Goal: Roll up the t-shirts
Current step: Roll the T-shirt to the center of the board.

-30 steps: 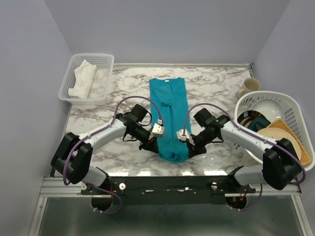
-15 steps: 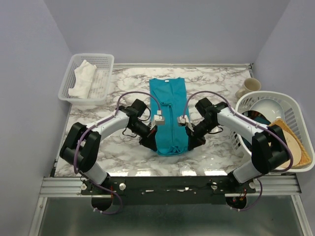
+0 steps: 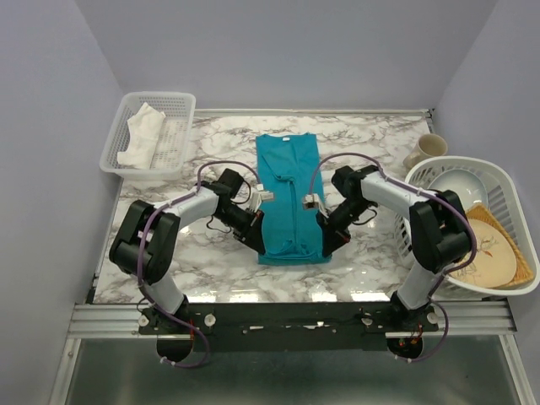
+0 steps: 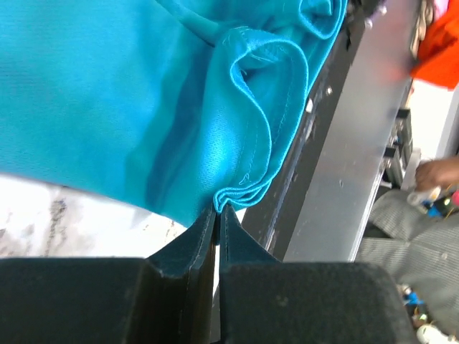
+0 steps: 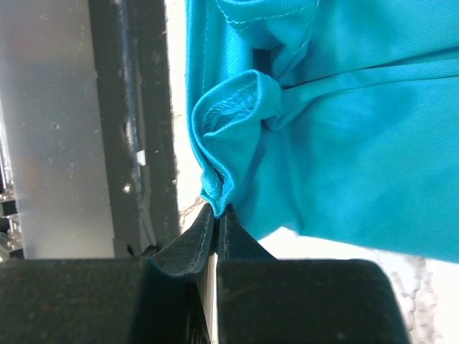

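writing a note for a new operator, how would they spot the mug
On the marble table, look to the far right corner, just beyond the white basket of dishes. The mug stands there on the tabletop: a small cream cup, the only dish outside the basket.

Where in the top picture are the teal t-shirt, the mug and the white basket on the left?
t-shirt (image 3: 289,179): top external view, middle of the folded cloth.
mug (image 3: 426,149): top external view, its outer side.
white basket (image 3: 160,95): top external view, its far rim.
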